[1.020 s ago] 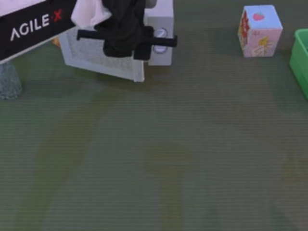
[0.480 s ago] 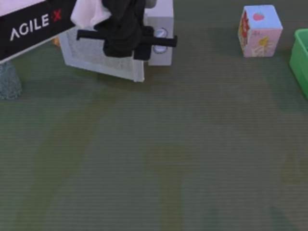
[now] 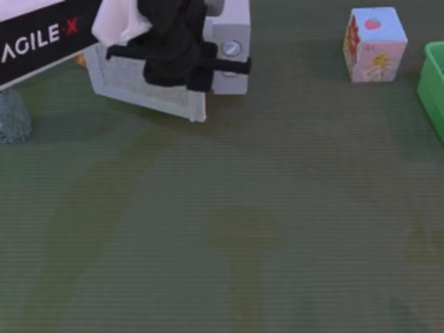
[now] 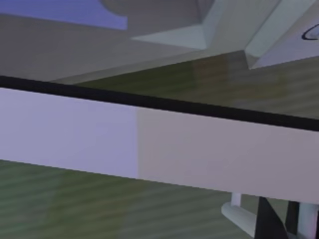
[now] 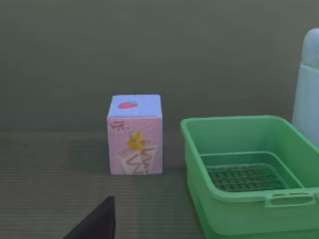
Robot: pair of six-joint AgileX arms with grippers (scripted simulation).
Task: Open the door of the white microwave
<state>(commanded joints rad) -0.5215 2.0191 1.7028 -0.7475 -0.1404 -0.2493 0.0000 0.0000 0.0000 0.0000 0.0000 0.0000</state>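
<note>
The door (image 3: pixel 149 87) stands ajar under the left hand (image 3: pixel 177 59), grip unclear; strawberry carton (image 3: pixel 374 44) well apart.

Matt white microwave (image 3: pixel 234 31), speckled mesh door (image 3: pixel 139 78), glossy green plastic basket (image 5: pixel 239 169)

- The left arm (image 3: pixel 48 38) has a black link with "AGILE X" printed on it in white letters, the X in red, and a white band along its upper edge.
- Beyond the link comes a white shell section (image 3: pixel 118 21).
- The left claw (image 3: pixel 177 59) is black and bulky, crossed by a thin straight black bar.
- In the right wrist view, a dark pointed part (image 5: pixel 97 221) of the right arm shows.
</note>
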